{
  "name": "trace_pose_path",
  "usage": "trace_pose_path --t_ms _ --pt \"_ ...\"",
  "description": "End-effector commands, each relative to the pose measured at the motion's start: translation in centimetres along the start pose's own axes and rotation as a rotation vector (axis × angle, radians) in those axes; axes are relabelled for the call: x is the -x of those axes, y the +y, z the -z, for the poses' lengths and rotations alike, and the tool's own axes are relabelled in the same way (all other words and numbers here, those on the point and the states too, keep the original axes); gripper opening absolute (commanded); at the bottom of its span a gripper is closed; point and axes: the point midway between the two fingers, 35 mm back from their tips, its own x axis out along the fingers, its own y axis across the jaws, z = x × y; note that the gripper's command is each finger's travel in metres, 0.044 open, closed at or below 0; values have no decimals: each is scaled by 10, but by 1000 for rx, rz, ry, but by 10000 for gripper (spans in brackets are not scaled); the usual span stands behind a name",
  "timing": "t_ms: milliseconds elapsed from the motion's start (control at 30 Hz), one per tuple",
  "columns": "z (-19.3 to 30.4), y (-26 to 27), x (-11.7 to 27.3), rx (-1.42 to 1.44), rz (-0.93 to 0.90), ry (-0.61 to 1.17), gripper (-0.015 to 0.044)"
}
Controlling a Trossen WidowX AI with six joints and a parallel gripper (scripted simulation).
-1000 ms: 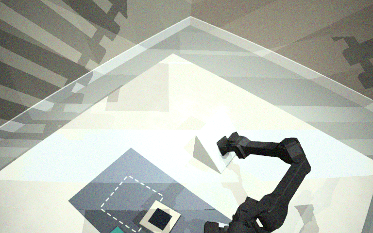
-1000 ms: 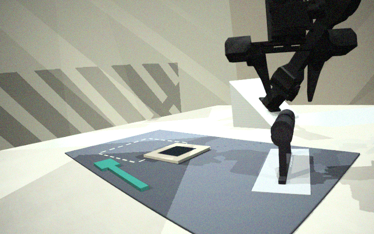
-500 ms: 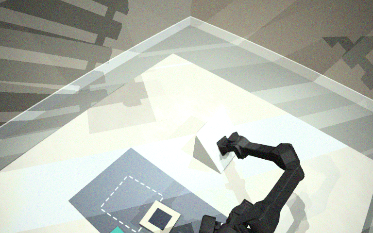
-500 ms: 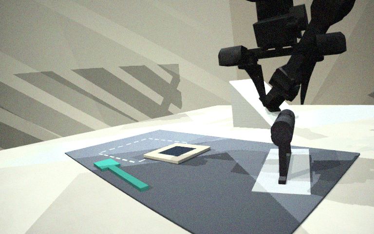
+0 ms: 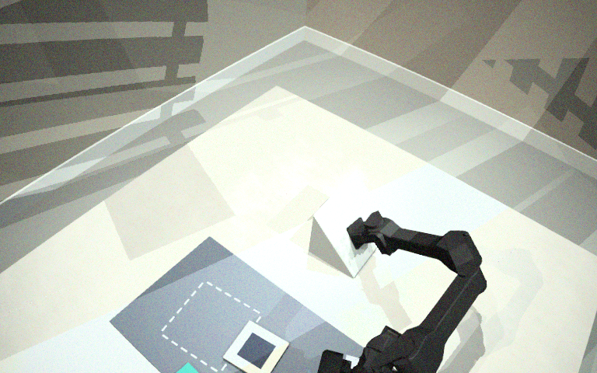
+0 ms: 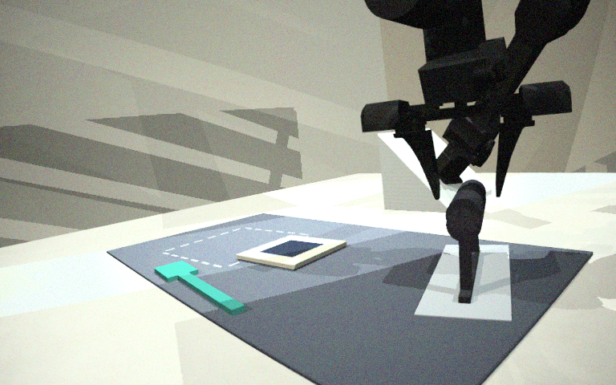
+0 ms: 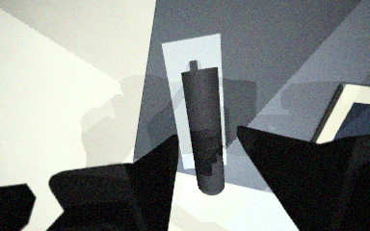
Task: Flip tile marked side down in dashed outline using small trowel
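The trowel (image 6: 495, 301) (image 7: 193, 48), a pale flat blade with a raised dark cylindrical handle, lies on the grey mat (image 5: 143, 314) (image 6: 363, 322). My gripper (image 6: 468, 197) (image 7: 206, 135) is open, fingers down; in the wrist view its fingertips appear on either side of the handle, not visibly touching it. The tile (image 5: 231, 353) (image 6: 293, 262) (image 7: 354, 91) lies flat, cream with its dark square mark facing up. It overlaps one corner of the dashed outline (image 5: 163, 336) (image 6: 247, 228) and lies mostly outside it. The top view does not show the trowel clearly.
A teal T-shaped flat piece (image 5: 186, 368) (image 6: 211, 290) lies on the mat near the outline. A white wedge (image 5: 323, 245) (image 6: 404, 181) stands behind the mat, with the arm's base on its sloped face. A low pale rim (image 5: 382, 61) runs around the far table edges.
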Motion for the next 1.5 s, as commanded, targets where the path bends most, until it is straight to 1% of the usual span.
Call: trace_pose_path --t_ms 0,233,400,433,1167,1467 --pt "1 -1 -7 -5 4 1 270" --pt "1 0 -16 -5 3 1 270" --pt "1 0 -16 -5 3 1 139" --pt "1 0 -16 -5 3 1 130" --pt "1 0 -16 -1 3 1 130" --pt "1 0 -16 243 3 1 130"
